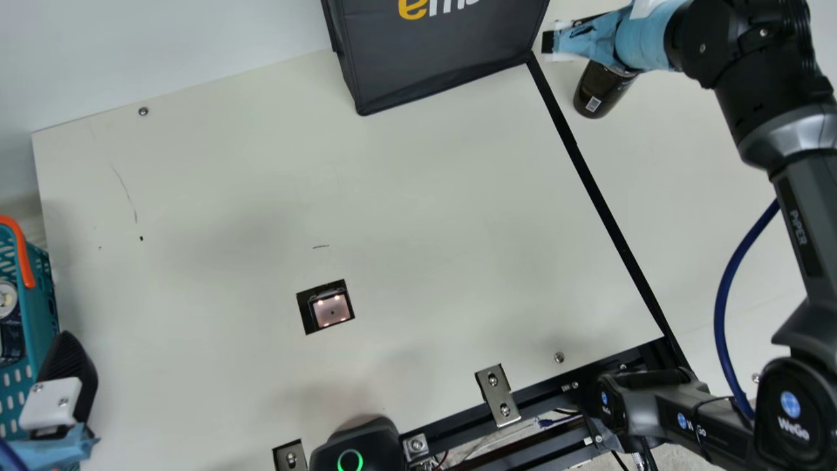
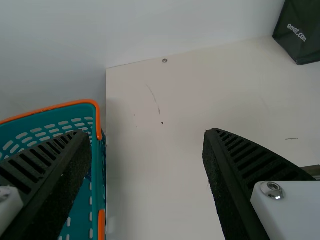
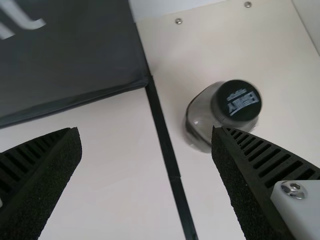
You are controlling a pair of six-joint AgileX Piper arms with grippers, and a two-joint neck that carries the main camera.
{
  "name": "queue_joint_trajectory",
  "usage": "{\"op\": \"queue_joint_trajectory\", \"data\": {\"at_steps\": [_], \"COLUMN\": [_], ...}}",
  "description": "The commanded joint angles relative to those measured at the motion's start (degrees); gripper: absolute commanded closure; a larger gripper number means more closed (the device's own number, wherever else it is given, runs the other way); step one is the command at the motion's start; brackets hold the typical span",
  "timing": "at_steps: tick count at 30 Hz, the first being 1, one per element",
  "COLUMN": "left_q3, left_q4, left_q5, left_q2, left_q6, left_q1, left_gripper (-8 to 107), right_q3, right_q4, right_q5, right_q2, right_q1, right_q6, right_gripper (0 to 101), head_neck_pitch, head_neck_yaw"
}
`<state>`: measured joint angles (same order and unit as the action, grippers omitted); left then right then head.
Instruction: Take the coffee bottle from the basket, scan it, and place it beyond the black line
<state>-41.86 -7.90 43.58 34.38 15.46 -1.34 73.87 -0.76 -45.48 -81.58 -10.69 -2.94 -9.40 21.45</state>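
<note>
Coffee bottle (image 3: 222, 112) upright, outside spread jaws of right gripper (image 1: 548, 42).

In the main view, my right gripper (image 1: 549, 43) hides the top of the coffee bottle (image 1: 594, 97), whose small label I can't make out. The left edge cuts off the basket (image 1: 40, 288) and a can (image 1: 8, 299) inside; the top edge crops the dark bag (image 1: 438, 62), the bottom edge the green-ringed device (image 1: 356, 445).
</note>
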Motion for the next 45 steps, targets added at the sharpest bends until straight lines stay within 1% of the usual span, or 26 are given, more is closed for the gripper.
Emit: {"op": "queue_joint_trajectory", "data": {"at_steps": [1, 13, 33, 45], "left_q3": [0.00, 0.00, 0.00, 0.00], "left_q4": [0.00, 0.00, 0.00, 0.00], "left_q5": [0.00, 0.00, 0.00, 0.00], "left_q2": [0.00, 0.00, 0.00, 0.00], "left_q6": [0.00, 0.00, 0.00, 0.00], "left_q1": [0.00, 0.00, 0.00, 0.00], "left_gripper": [9, 9, 9, 9], "right_q3": [-0.65, -4.32, -12.81, -14.83], "right_q4": [-0.41, -1.67, -3.73, -4.80], "right_q5": [-0.23, -3.00, -7.44, -10.20], "right_q2": [1.25, 8.41, 20.62, 25.54], "right_q1": [1.16, 6.49, 13.46, 16.92], "right_q6": [-0.57, -2.83, -6.61, -8.81], "right_gripper": [10, 10, 10, 10], "head_neck_pitch": [1.48, 1.48, 1.48, 1.48], "head_neck_yaw": [0.13, 0.13, 0.13, 0.13]}}
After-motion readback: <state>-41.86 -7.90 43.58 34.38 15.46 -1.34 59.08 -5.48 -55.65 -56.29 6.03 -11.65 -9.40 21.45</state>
